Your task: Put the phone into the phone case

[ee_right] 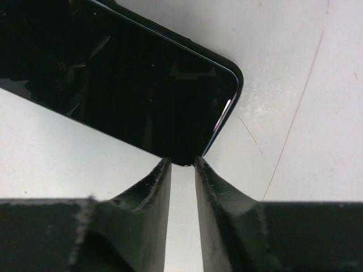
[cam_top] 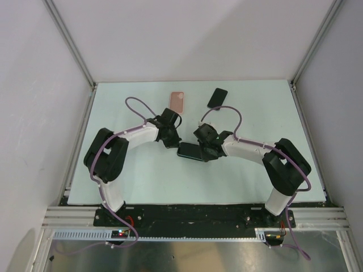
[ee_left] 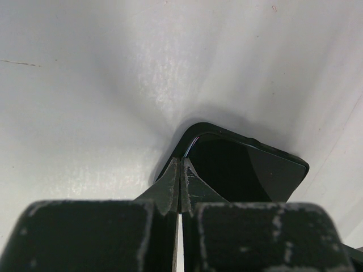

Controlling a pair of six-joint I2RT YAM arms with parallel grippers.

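Three flat items on one pale rectangular table (cam_top: 261,175).

Item 1: black glossy-screened rectangular phone (cam_top: 189,151), lying flat near the table's centre, between the two grippers.

Item 2: pink rounded-corner phone case (cam_top: 178,102), at 12 o'clock from the phone, well apart.

Item 3: black rectangular slab (cam_top: 217,97), at 1 o'clock; phone or case not discernible.

Left gripper (ee_left: 180,170): fingers pressed together, holding nothing, tips at the phone's corner on its 10 o'clock side.

Right gripper (ee_right: 182,164): fingers a narrow slit apart, nothing between them, tips at the phone's 3 o'clock corner.
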